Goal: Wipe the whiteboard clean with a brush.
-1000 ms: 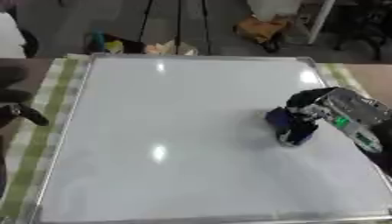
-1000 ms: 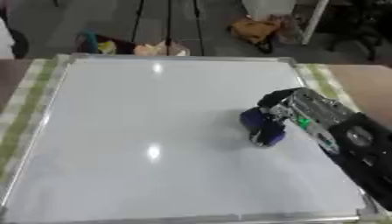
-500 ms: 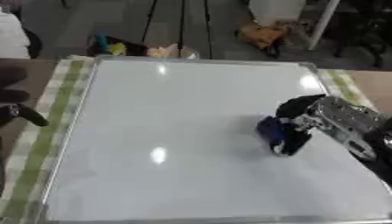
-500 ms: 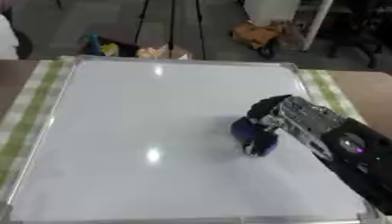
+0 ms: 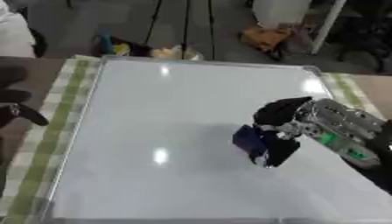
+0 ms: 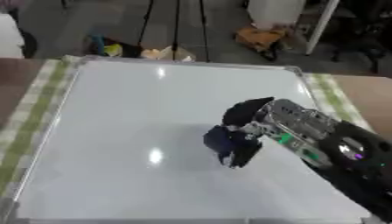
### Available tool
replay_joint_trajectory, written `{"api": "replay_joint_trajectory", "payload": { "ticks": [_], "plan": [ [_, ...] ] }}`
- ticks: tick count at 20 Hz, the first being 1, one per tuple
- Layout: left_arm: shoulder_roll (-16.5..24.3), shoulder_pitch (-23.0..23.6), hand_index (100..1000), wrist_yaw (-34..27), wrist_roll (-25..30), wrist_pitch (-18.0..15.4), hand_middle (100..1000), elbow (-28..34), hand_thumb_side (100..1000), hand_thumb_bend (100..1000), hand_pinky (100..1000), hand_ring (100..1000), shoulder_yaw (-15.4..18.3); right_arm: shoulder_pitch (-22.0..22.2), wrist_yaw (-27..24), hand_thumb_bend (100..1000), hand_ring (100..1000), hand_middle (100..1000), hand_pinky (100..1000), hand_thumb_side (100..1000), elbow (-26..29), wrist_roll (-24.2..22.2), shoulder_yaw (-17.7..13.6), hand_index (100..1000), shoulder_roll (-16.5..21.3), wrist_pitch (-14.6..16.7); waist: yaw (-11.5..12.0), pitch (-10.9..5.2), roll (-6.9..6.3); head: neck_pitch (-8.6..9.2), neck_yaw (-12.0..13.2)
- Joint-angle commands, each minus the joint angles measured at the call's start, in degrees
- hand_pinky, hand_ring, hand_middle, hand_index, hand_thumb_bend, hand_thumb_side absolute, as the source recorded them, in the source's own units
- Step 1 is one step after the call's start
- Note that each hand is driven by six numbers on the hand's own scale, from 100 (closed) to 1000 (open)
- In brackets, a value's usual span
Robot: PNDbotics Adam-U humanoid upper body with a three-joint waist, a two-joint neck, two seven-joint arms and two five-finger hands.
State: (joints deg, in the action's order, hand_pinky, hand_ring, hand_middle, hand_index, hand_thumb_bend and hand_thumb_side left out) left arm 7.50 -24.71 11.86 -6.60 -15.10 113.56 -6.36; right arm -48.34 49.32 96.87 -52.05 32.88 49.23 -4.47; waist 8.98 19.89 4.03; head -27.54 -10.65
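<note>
Since a second ago my right hand has slid left toward mid-board, fingers curled round the dark blue brush, pressed on the whiteboard. Board looks white, glossy, three glare spots. Green-checked cloth beneath. Left hand at left edge, can't tell its fingers. Beyond: floor clutter, tripod legs.

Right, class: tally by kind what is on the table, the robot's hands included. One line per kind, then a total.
Whiteboard: 1
Blue brush, held in the right hand: 1
Green checked cloth under the board: 1
Robot hands: 2, right hand and left hand at the left edge
Total: 5
</note>
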Motion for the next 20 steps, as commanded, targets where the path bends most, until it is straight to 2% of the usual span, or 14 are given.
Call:
{"api": "replay_joint_trajectory", "payload": {
  "ticks": [1, 5, 7, 12, 20],
  "plan": [
    [-0.02, -0.69, 636, -0.17, 0.23, -0.03, 730, 1.03, 918, 100, 426, 830, -0.42, -0.51, -1.01, 100, 673, 454, 622, 794, 2.4, 0.09, -0.64, 390, 1.96, -1.45, 0.17, -1.6, -0.13, 0.5, 0.14],
    [-0.05, -0.71, 636, -0.19, 0.18, -0.07, 730, 1.03, 917, 100, 426, 829, -0.41, -0.54, 0.0, 100, 707, 479, 631, 899, 1.45, 0.09, -0.59, 498, 1.51, -2.51, 0.34, -1.66, -0.17, 0.45, 0.16],
    [-0.06, -0.73, 636, -0.19, 0.17, -0.08, 730, 1.03, 917, 100, 426, 829, -0.41, -0.48, 0.3, 100, 719, 485, 631, 924, 0.54, 0.09, -0.54, 525, 1.25, -2.73, 0.3, -1.64, -0.18, 0.4, 0.15],
    [-0.05, -0.71, 636, -0.17, 0.19, -0.07, 730, 1.03, 917, 100, 426, 829, -0.4, -0.6, 0.59, 100, 724, 484, 631, 929, 0.15, 0.09, -1.07, 533, 0.96, -2.94, 0.29, -1.7, -0.21, 0.29, 0.26],
    [-0.06, -0.59, 636, -0.07, 0.04, 0.03, 730, 1.03, 917, 100, 426, 829, -0.27, -0.3, 1.19, 100, 716, 483, 625, 934, 5.12, 0.09, -4.0, 532, 1.56, -4.34, 0.16, -1.94, -0.27, 0.0, 0.78]
  ]
}}
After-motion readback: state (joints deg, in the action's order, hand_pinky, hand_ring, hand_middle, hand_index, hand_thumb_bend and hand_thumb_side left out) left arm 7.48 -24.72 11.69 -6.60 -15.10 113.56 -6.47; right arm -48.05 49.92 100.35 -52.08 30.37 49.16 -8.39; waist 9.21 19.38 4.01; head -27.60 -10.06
